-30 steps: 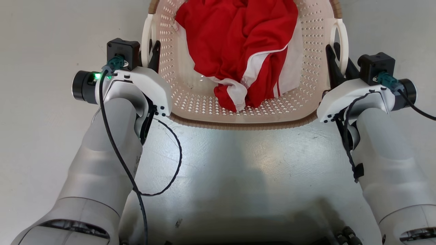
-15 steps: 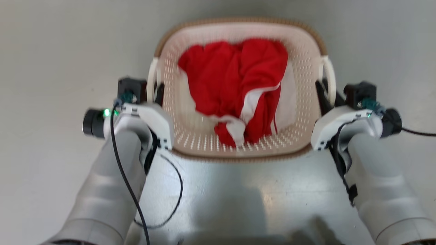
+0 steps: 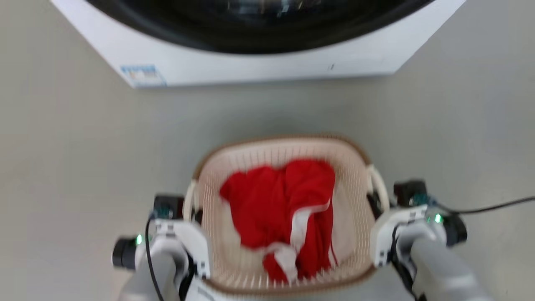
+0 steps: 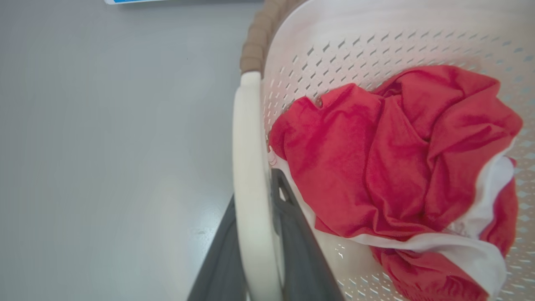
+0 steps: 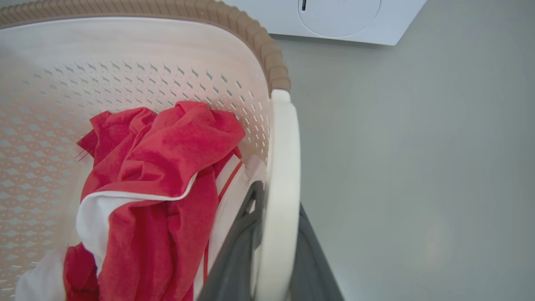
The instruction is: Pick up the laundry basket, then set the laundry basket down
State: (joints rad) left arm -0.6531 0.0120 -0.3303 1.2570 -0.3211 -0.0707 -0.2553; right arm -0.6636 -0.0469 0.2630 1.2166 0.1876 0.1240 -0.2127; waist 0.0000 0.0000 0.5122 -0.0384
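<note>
Laundry basket (image 3: pixel 280 139) sits low centre in the head view, open side up; the frame is a bit blurred. Cannot tell if its base touches the floor (image 3: pixel 83 146) or hangs above it.

Left gripper (image 3: pixel 193 213) is at the basket's left handle (image 3: pixel 190 200). In the left wrist view, the left gripper (image 4: pixel 255 188) has one dark finger outside the white loop (image 4: pixel 246 146) and one inside against the basket wall (image 4: pixel 376 42), clamped on the handle.

Right gripper (image 3: pixel 375 200) is at the basket's right handle (image 3: pixel 379 186). The right wrist view shows the same grip: the right gripper (image 5: pixel 279 196) has fingers either side of the loop (image 5: pixel 284 146), closed onto it, just beside the perforated wall (image 5: pixel 125 62).

A red and white garment (image 3: pixel 280 200) lies crumpled inside the basket, heaped toward the near side, well below the brown rim; it is also seen close up from both wrists (image 4: pixel 376 146) (image 5: pixel 167 154).

A white washer (image 3: pixel 250 62) with a dark door stands beyond the basket's far rim, with a strip of bare floor between them; its corner (image 5: pixel 334 21) shows past the rim in the right wrist view.

A black cable (image 3: pixel 493 207) trails away from the basket's right side. A green light (image 3: pixel 138 239) glows on the left wrist and another (image 3: pixel 437 218) on the right wrist, outboard of the basket.
</note>
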